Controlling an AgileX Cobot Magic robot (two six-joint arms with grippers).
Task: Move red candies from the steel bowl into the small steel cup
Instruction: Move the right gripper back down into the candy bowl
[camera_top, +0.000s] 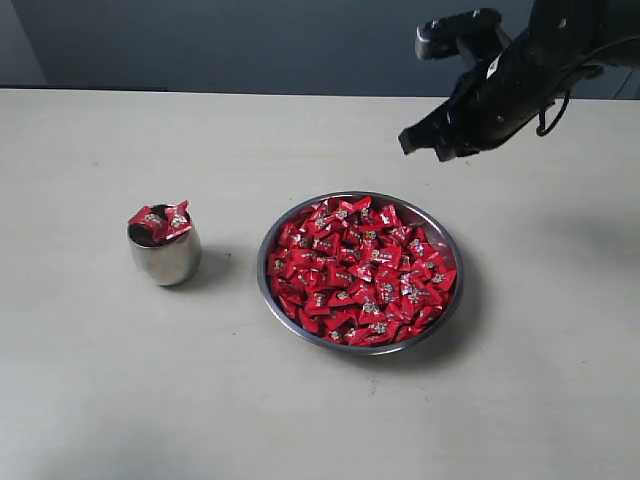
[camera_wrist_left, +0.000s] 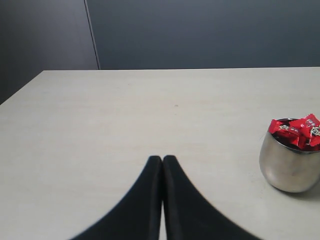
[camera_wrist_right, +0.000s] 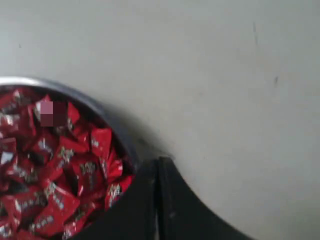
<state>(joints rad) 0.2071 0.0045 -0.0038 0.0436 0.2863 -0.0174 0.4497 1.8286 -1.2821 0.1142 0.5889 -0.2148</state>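
The steel bowl (camera_top: 452, 243) sits mid-table, heaped with red candies (camera_top: 362, 270). To its left stands the small steel cup (camera_top: 165, 256), a few red candies (camera_top: 160, 221) poking above its rim. My right gripper (camera_top: 425, 145) hangs in the air behind the bowl's far right rim, shut with nothing in it. In the right wrist view the shut gripper (camera_wrist_right: 158, 162) sits just beside the bowl's rim (camera_wrist_right: 112, 120), candies (camera_wrist_right: 60, 170) inside. My left gripper (camera_wrist_left: 162, 159) is shut and empty above bare table, with the cup (camera_wrist_left: 290, 167) off to one side. The left arm is outside the exterior view.
The pale table (camera_top: 120, 380) runs wide around bowl and cup. A dark wall (camera_top: 250, 40) lies behind its far edge. The right arm's black body (camera_top: 540, 60) reaches in from the upper right.
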